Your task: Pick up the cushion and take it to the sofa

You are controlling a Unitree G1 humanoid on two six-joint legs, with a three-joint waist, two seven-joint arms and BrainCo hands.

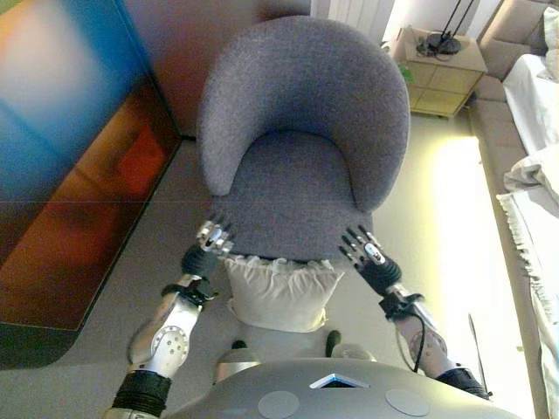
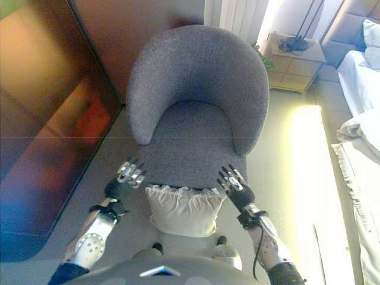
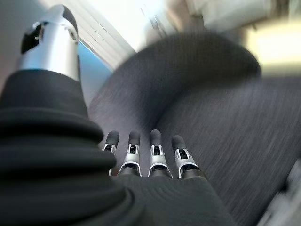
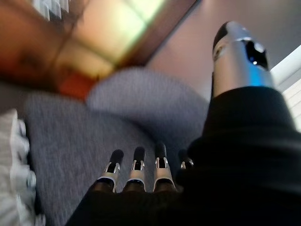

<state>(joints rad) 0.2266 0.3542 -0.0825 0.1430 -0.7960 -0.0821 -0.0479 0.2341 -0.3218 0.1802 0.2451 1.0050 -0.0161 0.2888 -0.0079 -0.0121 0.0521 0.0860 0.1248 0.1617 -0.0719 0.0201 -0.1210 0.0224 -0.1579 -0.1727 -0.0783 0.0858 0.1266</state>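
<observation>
Our fingers (image 3: 141, 153) stretch out straight and spread on both sides, gripping nothing: our left hand (image 1: 213, 236) hovers by the front left corner of the seat, our right hand (image 1: 367, 251) by the front right corner, each with its palm turned inward. Between them, low down and near our body, sits the cream-white square fabric cushion with a frilled edge (image 1: 281, 292), which seems to lean against the front of the grey upholstered tub armchair (image 1: 301, 148); whether it rests on the floor or on the seat's lip we cannot tell. We judge that the hands flank it like this so they can close in from both sides and lift it. The chair stands on a pale floor (image 1: 437, 227), with a glossy dark panel (image 1: 61, 175) along our left. In the far corner stands a small light wooden bedside cabinet (image 1: 441, 74), and on our right a beige padded piece draped in white cloth (image 1: 533, 175), perhaps the sofa.
</observation>
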